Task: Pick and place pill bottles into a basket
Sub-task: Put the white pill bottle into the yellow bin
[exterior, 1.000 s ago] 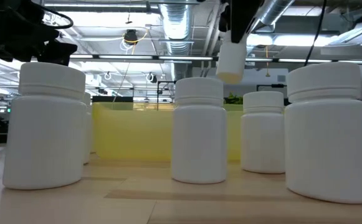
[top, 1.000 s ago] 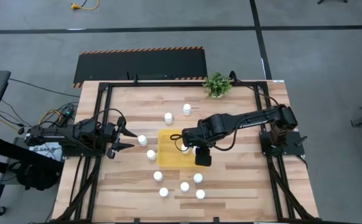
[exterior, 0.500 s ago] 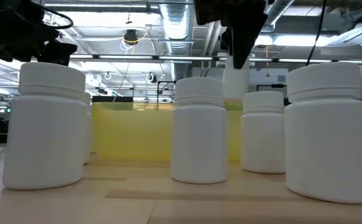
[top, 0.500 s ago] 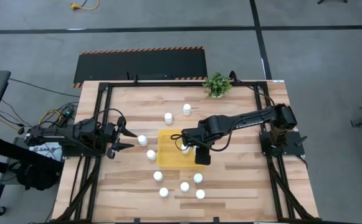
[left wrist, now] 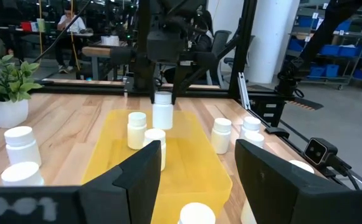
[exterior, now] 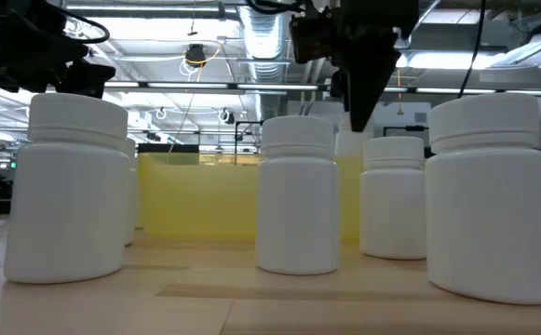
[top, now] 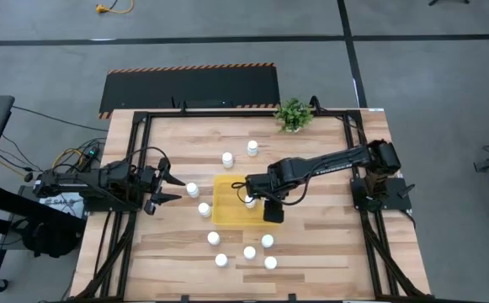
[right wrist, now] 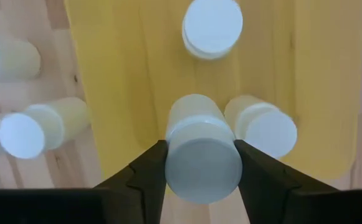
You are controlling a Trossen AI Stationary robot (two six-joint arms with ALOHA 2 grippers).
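The right pincer point(right wrist: 199, 171) clamps a smooth white cylindrical pill bottle point(right wrist: 202, 152) by its sides, upright and low over the shallow glossy yellow basket point(top: 225, 206) on the planked wooden table point(top: 328, 244). Two more bottles point(right wrist: 212, 28) stand inside the basket. Others point(top: 249, 252) ring it on the table; a potted plant point(top: 293, 114) sits at the far edge. The left pincer point(top: 170, 188) waits, spread wide, beside the basket.

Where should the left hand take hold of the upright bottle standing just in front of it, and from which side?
Across the round body of the bottle, coming level from where the open left hand faces it: the bottle stands upright and nothing stands between them.
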